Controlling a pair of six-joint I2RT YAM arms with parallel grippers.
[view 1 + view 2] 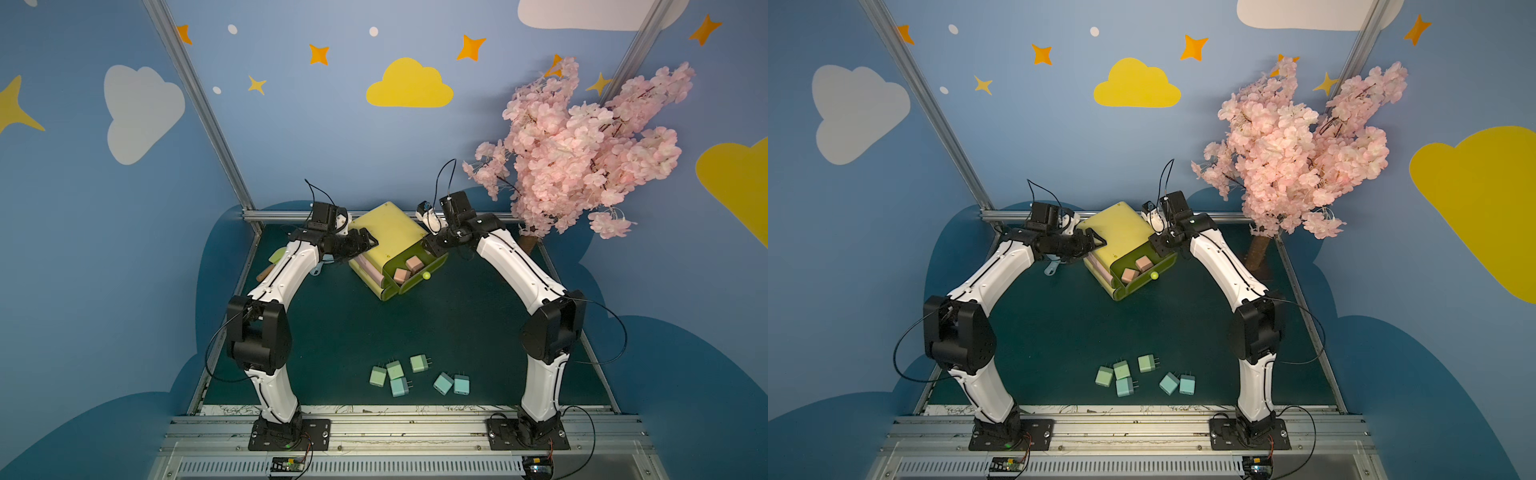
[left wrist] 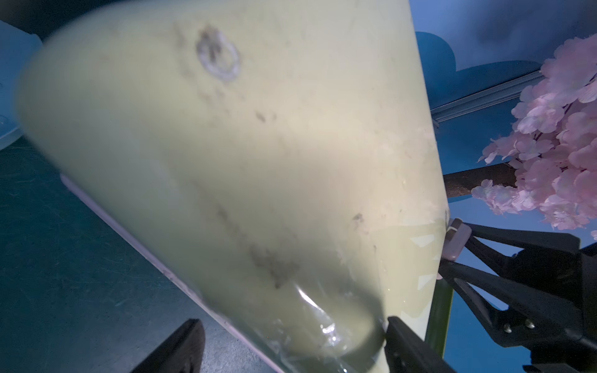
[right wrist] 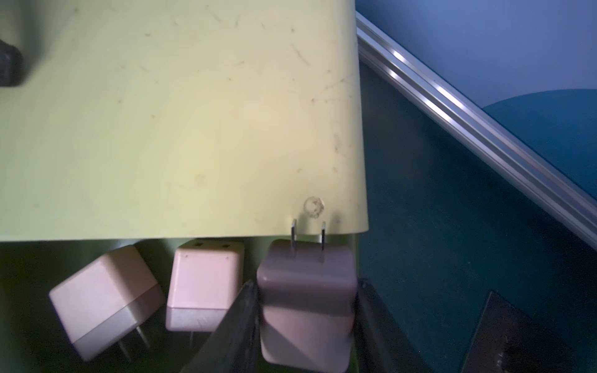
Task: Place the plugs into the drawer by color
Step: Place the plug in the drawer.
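Worktop [image 1: 457, 332] of dark green fills the cell, with a yellow chest [image 1: 386, 232] askew at its far middle. Its top drawer [image 1: 409, 286] stands pulled out. The left pincer [image 2: 292, 323] straddles the chest's corner; whether it squeezes I cannot tell. The right pincer [image 3: 305, 287] grips a pink plug [image 3: 307, 323] over the drawer's end by the chest. Two pink plugs [image 1: 414, 263] lie in that drawer. Three green plugs [image 1: 395, 369] and three blue plugs [image 1: 443, 383] sit loose near the front edge.
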